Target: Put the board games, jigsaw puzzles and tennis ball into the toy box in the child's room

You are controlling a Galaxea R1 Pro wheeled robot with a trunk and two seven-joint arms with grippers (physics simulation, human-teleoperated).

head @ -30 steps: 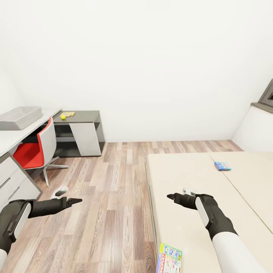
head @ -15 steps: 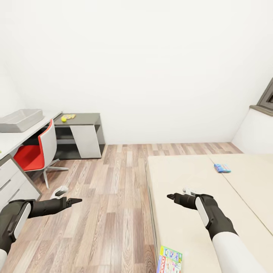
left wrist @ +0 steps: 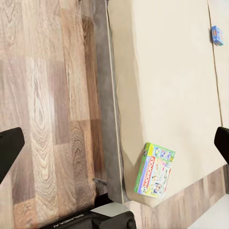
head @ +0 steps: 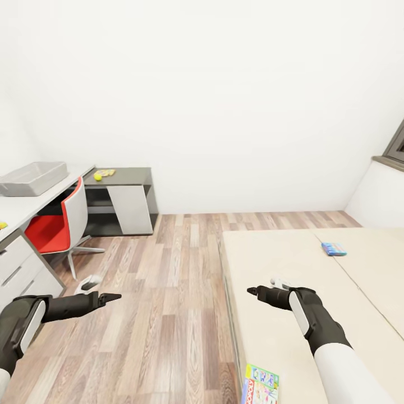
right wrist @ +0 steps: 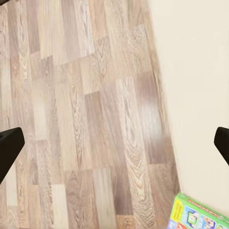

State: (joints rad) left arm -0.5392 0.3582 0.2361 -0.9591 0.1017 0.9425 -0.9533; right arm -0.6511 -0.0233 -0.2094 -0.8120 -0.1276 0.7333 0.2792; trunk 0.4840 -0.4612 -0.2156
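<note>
The grey toy box (head: 32, 178) sits on the white desk at the far left. A yellow-green tennis ball (head: 97, 177) and a yellow jigsaw puzzle (head: 106, 173) lie on the dark grey table beyond it. On the cream bed (head: 280, 264) lie two board games: the green-white Monopoly box (head: 261, 385) (left wrist: 155, 170) (right wrist: 200, 217) near the front corner and a blue one (head: 334, 248) (left wrist: 217, 35) further back. My left gripper (head: 112, 295) (left wrist: 114, 148) hangs open over the floor. My right gripper (head: 252, 290) (right wrist: 114, 145) is open above the bed's edge. Both hold nothing.
A red and white swivel chair (head: 53, 227) stands in front of the desk. A small yellow item (head: 3, 225) shows at the desk's near edge. Wood-plank floor (head: 168, 292) runs between desk and bed. A dark-framed window (head: 397, 147) is at the far right.
The whole picture has slid slightly to the right, so the camera has moved. Both arms keep the same pose and both grippers stay open.
</note>
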